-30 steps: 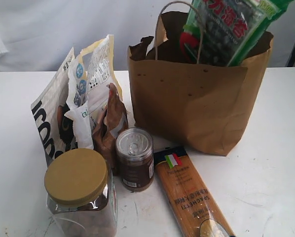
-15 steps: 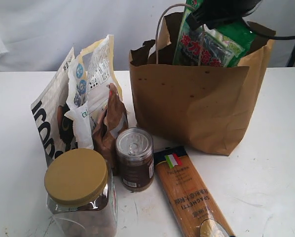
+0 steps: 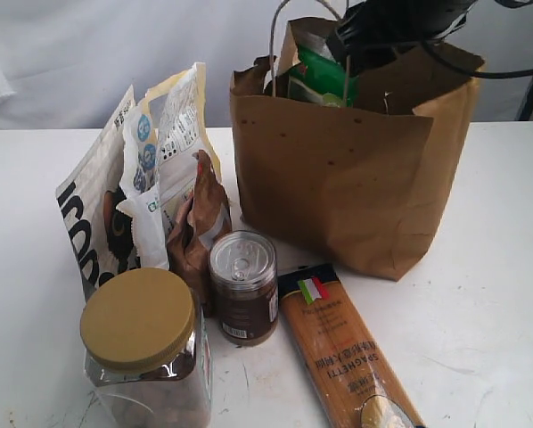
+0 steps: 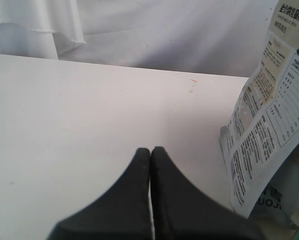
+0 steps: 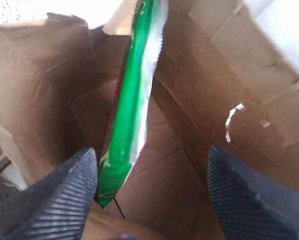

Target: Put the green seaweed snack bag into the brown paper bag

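The brown paper bag (image 3: 351,174) stands upright at the back right of the table. The green seaweed snack bag (image 3: 318,76) sits inside it, only its top showing above the rim. From the right wrist view the snack bag (image 5: 132,107) leans edge-on against the paper bag's inner wall (image 5: 189,135). My right gripper (image 5: 152,187) hangs open in the bag's mouth, the pouch beside one finger and not clamped. In the exterior view that arm (image 3: 391,27) is a dark mass over the bag. My left gripper (image 4: 150,152) is shut on nothing above bare table.
Left of the paper bag stand several pouches (image 3: 151,178), a dark-brown foil pouch (image 3: 200,227), a round tin (image 3: 243,285) and a gold-lidded jar (image 3: 142,343); an orange spaghetti packet (image 3: 342,352) lies flat in front of the bag. A printed white pouch (image 4: 269,125) stands beside the left gripper.
The snack bag has dropped from high above the rim down into the paper bag, and my right arm has lowered over the mouth. The jaws now stand apart from the pouch.
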Controlling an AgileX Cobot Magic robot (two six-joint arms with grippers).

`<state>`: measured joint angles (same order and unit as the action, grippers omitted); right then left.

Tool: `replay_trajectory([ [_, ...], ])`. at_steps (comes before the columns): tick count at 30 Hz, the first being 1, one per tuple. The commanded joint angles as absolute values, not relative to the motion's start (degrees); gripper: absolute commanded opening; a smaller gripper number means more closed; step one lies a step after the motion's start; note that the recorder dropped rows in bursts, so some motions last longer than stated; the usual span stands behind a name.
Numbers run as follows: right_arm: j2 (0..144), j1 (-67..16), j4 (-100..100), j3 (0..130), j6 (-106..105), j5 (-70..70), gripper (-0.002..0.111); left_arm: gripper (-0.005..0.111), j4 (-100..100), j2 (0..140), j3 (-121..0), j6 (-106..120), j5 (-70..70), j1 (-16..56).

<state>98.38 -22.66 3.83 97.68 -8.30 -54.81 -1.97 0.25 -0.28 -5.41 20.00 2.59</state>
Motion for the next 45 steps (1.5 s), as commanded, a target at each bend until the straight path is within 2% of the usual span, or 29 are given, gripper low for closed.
replay_trajectory([
  [1, 96.73, -22.23, 3.48, 97.61, -7.51, -54.4, 0.06, 0.0, -2.11, 0.0, 0.0, -5.49, 19.47, 2.9],
  [8, 92.29, -22.23, 3.48, 97.61, -6.36, -56.98, 0.056, 0.0, -2.11, 0.0, 0.0, -5.49, 19.47, 2.9],
  [11, 89.08, -22.23, 3.48, 97.61, -3.18, -60.05, 0.047, 0.0, -2.11, 0.0, 0.0, -5.49, 19.47, 2.9],
  [16, 84.98, -22.23, 1.41, 97.33, -2.85, -60.46, 0.002, 0.0, -2.11, 0.0, 0.0, -5.49, 19.47, 2.9],
  [17, 84.24, -22.23, 0.68, 96.81, -2.85, -59.8, 0.0, 0.0, -2.11, 0.0, 0.0, -5.49, 19.47, 2.9],
  [21, 80.69, -22.23, -1.7, 92.32, -3.01, -56.11, 0.0, 0.0, -2.11, 0.0, 0.0, -5.49, 19.47, 2.9],
  [32, 61.24, -22.36, -13.53, 58.59, -3.26, -33.89, 0.0, 0.0, -2.11, 0.0, 0.0, -5.49, 19.47, 2.9],
  [37, 55.63, -22.36, -16.16, 51.68, -2.95, -30.35, 0.0, 0.0, -2.11, 0.0, 0.0, -5.49, 19.47, 2.9],
  [45, 49.12, -22.36, -17.1, 50.17, -2.95, -36.43, 0.0, 0.0, -2.11, 0.0, 0.0, -5.49, 19.47, 2.9],
])
